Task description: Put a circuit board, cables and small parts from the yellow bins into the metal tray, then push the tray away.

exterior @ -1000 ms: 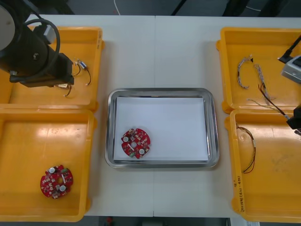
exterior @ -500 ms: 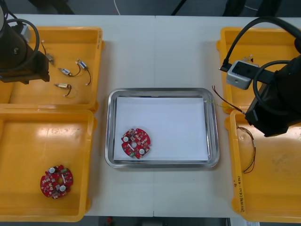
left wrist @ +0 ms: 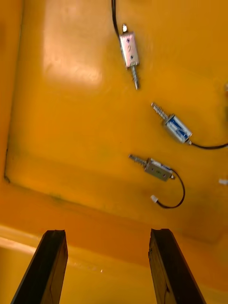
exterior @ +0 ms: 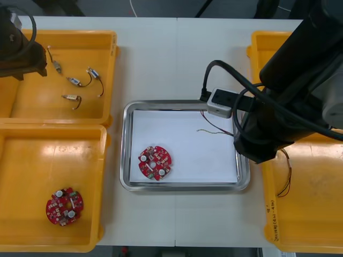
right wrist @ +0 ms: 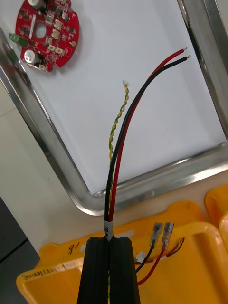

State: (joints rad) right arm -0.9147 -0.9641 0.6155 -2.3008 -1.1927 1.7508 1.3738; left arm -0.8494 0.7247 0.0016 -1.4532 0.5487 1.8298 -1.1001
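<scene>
I am watching the right gripper pinching a cable bundle. Its black fingers are pressing almost together, with only the wires' thickness between them. The bundle is made of a red wire, a black wire and a thinner twisted yellow-green pair. It is rising straight out from the fingertips, crossing the rim of the metal tray and reaching out over the tray's white inside. I cannot tell whether the wire ends are touching the white surface. The round red circuit board is lying in the tray, well apart from the wire tips, toward the corner opposite them.

Just under the gripper, the near right yellow bin is holding a second cable with metal terminals. From the front camera, the right arm is hanging over the tray's right side and the wire tips are poking out from beneath it.

The left gripper is hovering wide open and empty over the far left yellow bin. Three small metal parts are lying beyond its fingertips. A second circuit board is sitting in the near left yellow bin.
</scene>
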